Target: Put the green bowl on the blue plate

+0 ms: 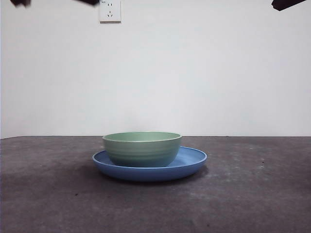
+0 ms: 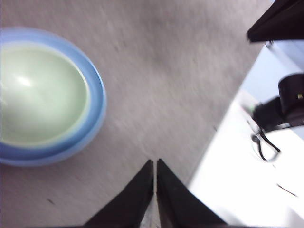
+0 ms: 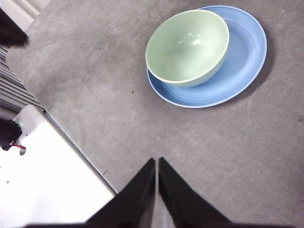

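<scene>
Pale green, the green bowl [image 1: 142, 149] sits upright on the blue plate [image 1: 194, 161], a little off the plate's middle, on the grey surface [image 1: 252, 194]. The left hand [image 2: 155, 164] and the right hand [image 3: 156, 162] are both empty, jaws pressed together, raised above the surface and well apart from the dishes.

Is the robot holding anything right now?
No. Both grippers, left and right, are shut on nothing, away from the green bowl, which sits on the blue plate.
</scene>
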You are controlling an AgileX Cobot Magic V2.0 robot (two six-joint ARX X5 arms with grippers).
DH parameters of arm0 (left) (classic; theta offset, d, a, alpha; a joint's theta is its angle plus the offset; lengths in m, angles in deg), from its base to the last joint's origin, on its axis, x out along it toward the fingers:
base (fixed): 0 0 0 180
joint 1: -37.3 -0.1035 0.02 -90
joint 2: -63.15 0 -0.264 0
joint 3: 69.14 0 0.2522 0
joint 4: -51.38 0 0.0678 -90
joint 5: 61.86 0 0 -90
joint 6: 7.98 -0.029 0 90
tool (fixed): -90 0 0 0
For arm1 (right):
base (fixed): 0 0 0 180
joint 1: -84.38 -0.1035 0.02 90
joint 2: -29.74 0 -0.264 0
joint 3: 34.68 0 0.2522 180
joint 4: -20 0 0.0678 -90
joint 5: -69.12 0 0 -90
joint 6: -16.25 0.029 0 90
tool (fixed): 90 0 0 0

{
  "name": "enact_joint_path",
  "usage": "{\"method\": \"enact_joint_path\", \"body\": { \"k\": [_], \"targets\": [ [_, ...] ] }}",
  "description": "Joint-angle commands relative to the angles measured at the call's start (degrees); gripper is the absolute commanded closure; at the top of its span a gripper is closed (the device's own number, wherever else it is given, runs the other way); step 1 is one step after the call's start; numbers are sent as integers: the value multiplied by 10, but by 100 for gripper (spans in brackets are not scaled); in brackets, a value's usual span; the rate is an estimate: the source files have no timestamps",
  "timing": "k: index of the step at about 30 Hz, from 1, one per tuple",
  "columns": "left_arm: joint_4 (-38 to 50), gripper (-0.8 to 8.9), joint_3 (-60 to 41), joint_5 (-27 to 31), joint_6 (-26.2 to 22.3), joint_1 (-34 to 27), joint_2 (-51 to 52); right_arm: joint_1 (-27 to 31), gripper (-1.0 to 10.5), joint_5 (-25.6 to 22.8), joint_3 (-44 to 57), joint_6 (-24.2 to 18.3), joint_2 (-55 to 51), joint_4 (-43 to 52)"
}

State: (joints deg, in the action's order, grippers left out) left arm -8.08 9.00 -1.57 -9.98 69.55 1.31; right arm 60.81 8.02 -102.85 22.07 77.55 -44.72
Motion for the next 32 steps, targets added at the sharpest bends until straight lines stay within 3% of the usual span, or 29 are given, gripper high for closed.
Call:
{"method": "enact_joint_path", "body": {
  "k": [1, 7, 12, 16, 19, 32],
  "targets": [
    [84, 805, 3, 50, -25, -31, 44, -3, 940, 2, -12, -5, 4, 4],
    [289, 805, -52, 77, -35, -157, 158, -3, 940, 2, -12, -5, 4, 4],
    [384, 805, -144, 115, -36, -257, 258, -3, 940, 2, -12, -5, 4, 4],
    [400, 805, -234, 210, -35, -304, 340, -3, 940, 2, -12, -5, 4, 4],
    [400, 805, -295, 243, -35, -323, 390, -3, 940, 2, -12, -5, 4, 4],
    [410, 805, -520, 259, -28, -346, 542, -3, 940, 2, -12, -5, 4, 4]
  ]
}}
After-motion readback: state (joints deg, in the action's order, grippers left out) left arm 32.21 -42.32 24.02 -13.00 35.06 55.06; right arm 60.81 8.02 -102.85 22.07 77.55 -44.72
